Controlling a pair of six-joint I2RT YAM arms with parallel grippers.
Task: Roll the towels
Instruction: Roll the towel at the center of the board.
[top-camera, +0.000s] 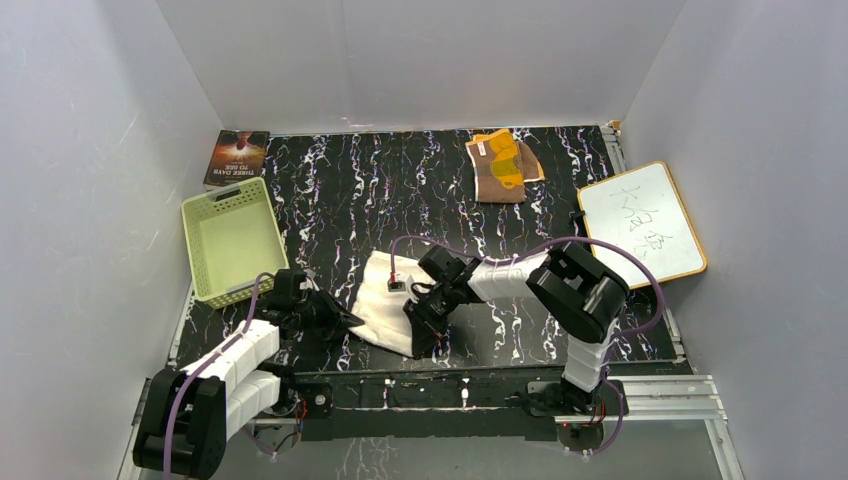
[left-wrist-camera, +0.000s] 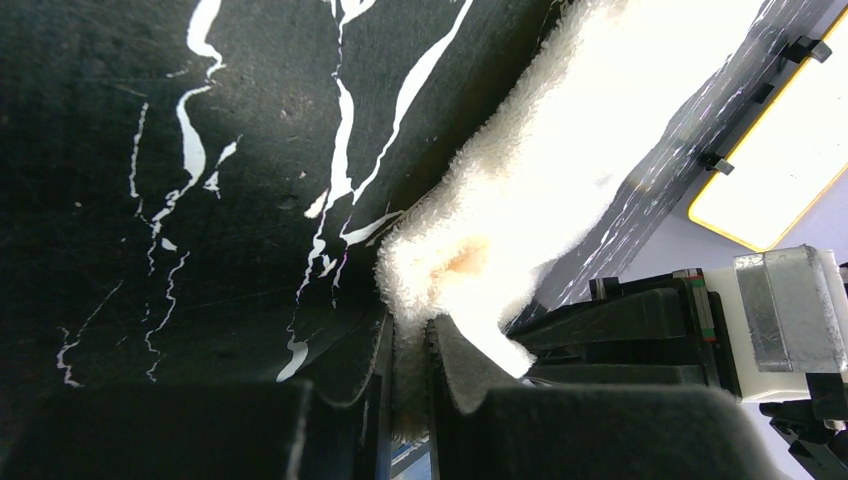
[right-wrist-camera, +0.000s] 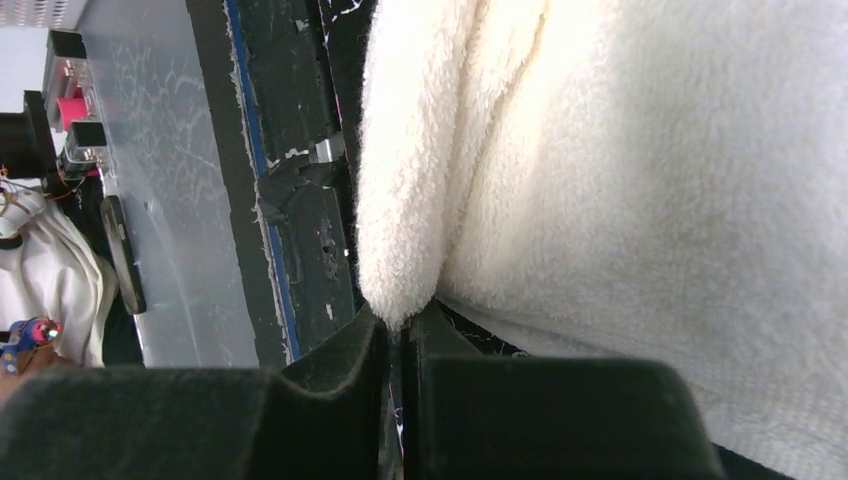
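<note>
We find the cream towel (top-camera: 385, 295) lying close to the near edge of the bench (top-camera: 400, 190), about midway along it. Both arms reach in to it from either side.

The left claw (top-camera: 343, 318) sits at the towel's left side. In the left wrist view its fingers (left-wrist-camera: 460, 372) are pressed together on the fluffy edge of the cloth, with a strip of pile caught in the narrow gap between them. The rest of the towel runs away from the claw across the dark marbled surface.

The right claw (top-camera: 428, 325) is at the towel's near right side. The right wrist view shows it pinching a raised fold of the towel's edge (only the thin tip of that fold sits between the jaws, which all but touch). The fold stands up off the bench, and beyond it the cloth spreads broad and flat.

The brown towel (top-camera: 503, 165) lies well apart, at the far edge and right of the middle, loosely crumpled with its orange-yellow patches upward. Neither claw is near it.

A green basket (top-camera: 232, 240) stands at the left edge, with a book (top-camera: 237, 157) just beyond it in the far left corner. A board (top-camera: 640, 225) with marker strokes rests askew at the right edge.
</note>
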